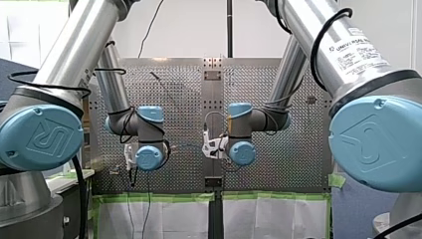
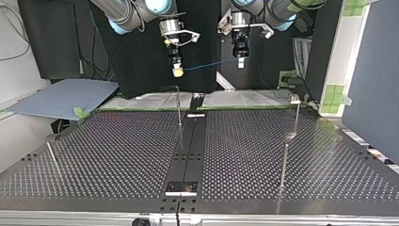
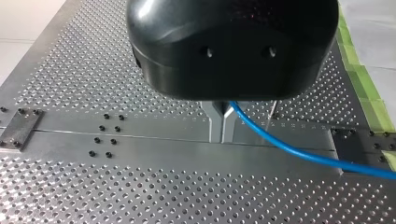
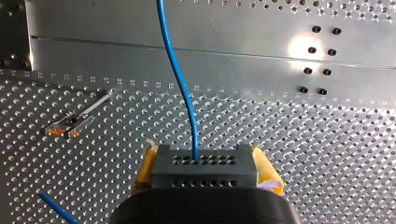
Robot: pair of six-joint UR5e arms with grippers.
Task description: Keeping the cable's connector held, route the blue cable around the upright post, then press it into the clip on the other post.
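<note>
My right gripper (image 4: 204, 163) is shut on a black connector (image 4: 204, 173) with rows of holes, held between its yellow pads (image 4: 268, 175). The blue cable (image 4: 180, 74) leaves the connector and runs ahead over the table. In the left wrist view my left gripper (image 3: 222, 134) has its metal fingers shut on the blue cable (image 3: 299, 151), which trails off to one side. In the top view both grippers hang high above the table's far edge, my right gripper (image 2: 177, 70) at the left and my left gripper (image 2: 240, 61) at the right, with the blue cable (image 2: 211, 63) strung between them.
A thin upright post (image 2: 179, 113) stands near the table's middle strip, below my right gripper. A second post with a small head (image 2: 295, 99) stands at the top view's right. The right wrist view shows a post top with orange parts (image 4: 70, 125) on the perforated table (image 2: 117, 155).
</note>
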